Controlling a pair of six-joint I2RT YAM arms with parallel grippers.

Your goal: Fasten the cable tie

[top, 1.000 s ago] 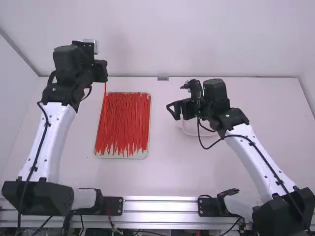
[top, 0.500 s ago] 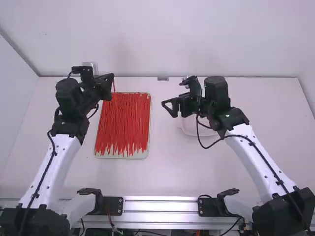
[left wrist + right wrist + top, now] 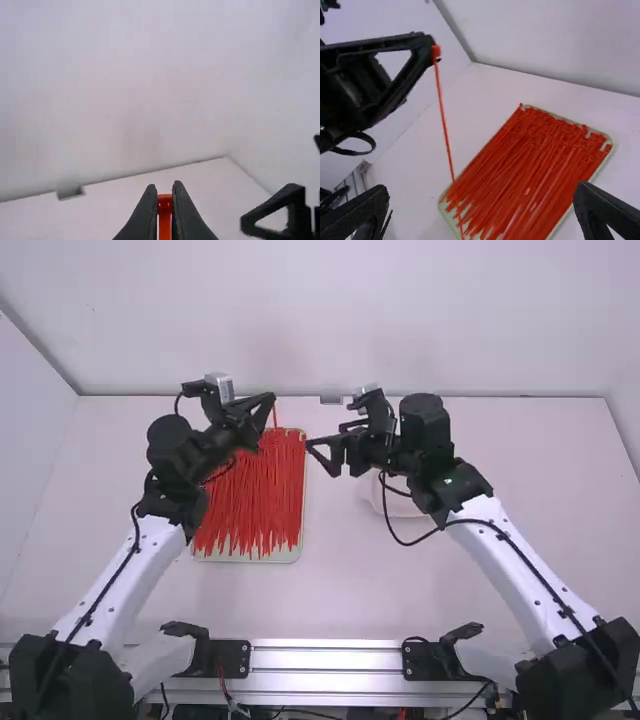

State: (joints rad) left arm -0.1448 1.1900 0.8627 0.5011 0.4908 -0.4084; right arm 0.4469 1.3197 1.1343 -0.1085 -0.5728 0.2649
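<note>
A single red cable tie (image 3: 443, 115) hangs down from my left gripper (image 3: 431, 50), whose fingers are shut on its head end. In the left wrist view the red strip (image 3: 164, 220) shows pinched between the two fingers of that gripper (image 3: 163, 192). From above, the left gripper (image 3: 268, 405) is raised over the far right corner of the pile of red ties (image 3: 255, 490) on a pale tray (image 3: 250, 558). My right gripper (image 3: 322, 455) stands open just right of the tray, facing the left gripper with a short gap between them and nothing in its fingers (image 3: 355, 215).
A pale translucent container (image 3: 375, 502) sits on the table under the right arm. A small grey fitting (image 3: 330, 397) marks the table's back edge. White walls close off the back and the left side. Bare table lies at front and far right.
The left gripper swung right with the tie, from the tray's far left corner to its far right corner. The right gripper moved left toward it, staying open.
</note>
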